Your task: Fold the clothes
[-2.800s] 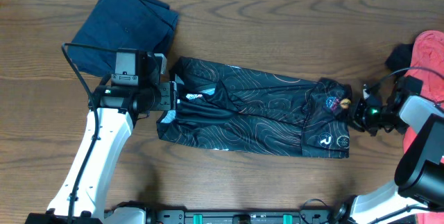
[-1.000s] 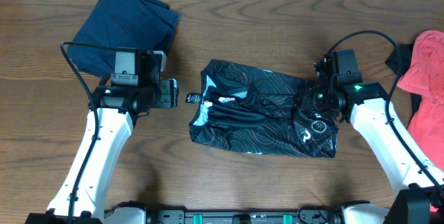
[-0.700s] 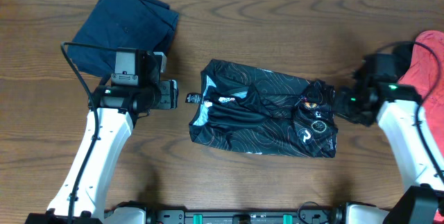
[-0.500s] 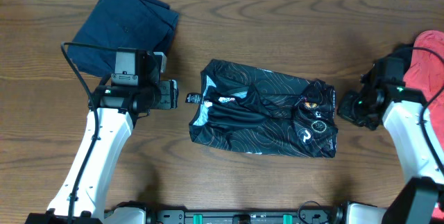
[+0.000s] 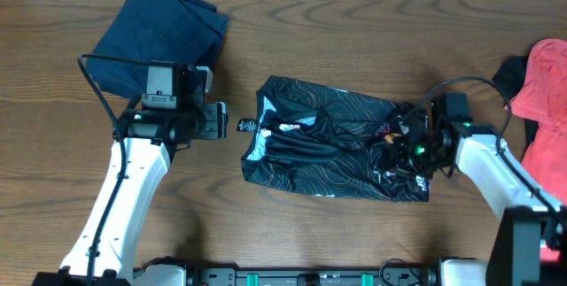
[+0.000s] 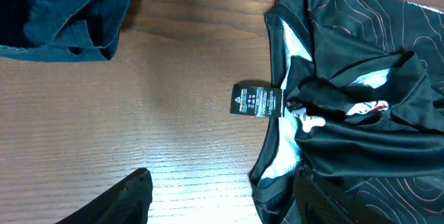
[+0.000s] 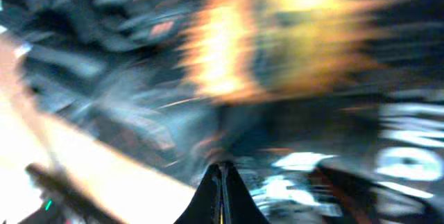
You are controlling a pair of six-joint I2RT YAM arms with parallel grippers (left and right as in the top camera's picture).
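Black fabric printed with thin orange-white contour lines: sports jersey (image 5: 328, 149), folded into a compact rectangle on the wooden table (image 5: 354, 20), directly between the two grippers. Lies just ahead of the left gripper (image 5: 221, 119) and clear of its tips, with the neck opening and a small black label (image 6: 257, 100) turned toward that gripper. Shows, in the left wrist view, jaws spread wide, bare wood between the fingers (image 6: 128, 200), nothing held. On the other side of the left gripper from the jersey, apart across bare wood: navy garment (image 5: 159, 34), loosely folded. Over the jersey's opposite end, low on the crumpled cloth: right gripper (image 5: 399, 144). Heavy motion blur across the right wrist view; fingertips (image 7: 215, 200) nonetheless visibly pressed together into one narrow wedge, so closed, with dark printed cloth and an orange-yellow smear right in front. Cannot tell about any fabric pinched between them. Behind the right gripper, past its arm at the table's edge and well apart from the jersey: coral-red garment (image 5: 545, 78).
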